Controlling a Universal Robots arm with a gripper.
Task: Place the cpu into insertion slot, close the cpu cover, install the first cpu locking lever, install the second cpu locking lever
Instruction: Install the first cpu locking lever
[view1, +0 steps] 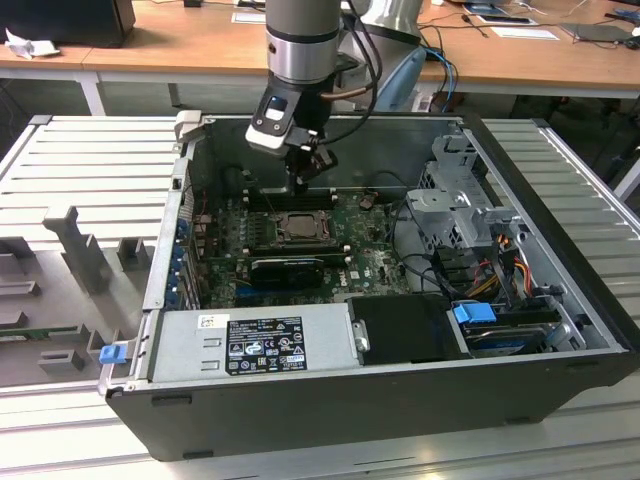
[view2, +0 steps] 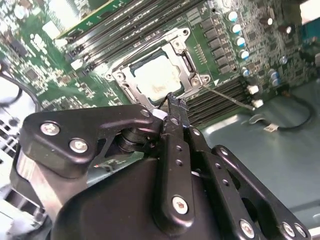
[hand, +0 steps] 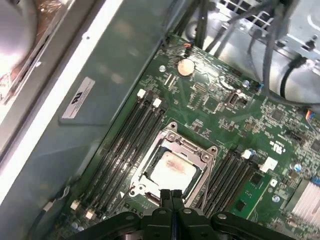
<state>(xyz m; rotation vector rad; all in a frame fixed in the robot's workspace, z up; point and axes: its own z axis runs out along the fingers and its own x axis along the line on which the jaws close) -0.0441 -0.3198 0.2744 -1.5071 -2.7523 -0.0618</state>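
The cpu (hand: 172, 170) has a dull silver-grey top with a faint pinkish blotch, the cpu cover (hand: 206, 159) is silvery grey, the motherboard (hand: 220, 100) green with black memory slots (hand: 132, 142), the claw (hand: 172, 196) black, and the computer case (view1: 300, 410) dark grey with a blue clip (view1: 113, 352).

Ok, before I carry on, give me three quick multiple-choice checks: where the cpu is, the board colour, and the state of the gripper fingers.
1. Where is the cpu?
A) in the insertion slot, framed by the cpu cover
B) loose on the circuit board
C) held in the gripper

2. What colour is the circuit board around the slot?
A) red
B) green
C) blue

3. How are the gripper's fingers?
A) spread wide
B) clamped on the cpu
C) shut together

Answers: 1 A, its silver top shows through the cover's window in both wrist views. 2 B, green shows all around the socket. 3 C, the fingertips meet with no gap.
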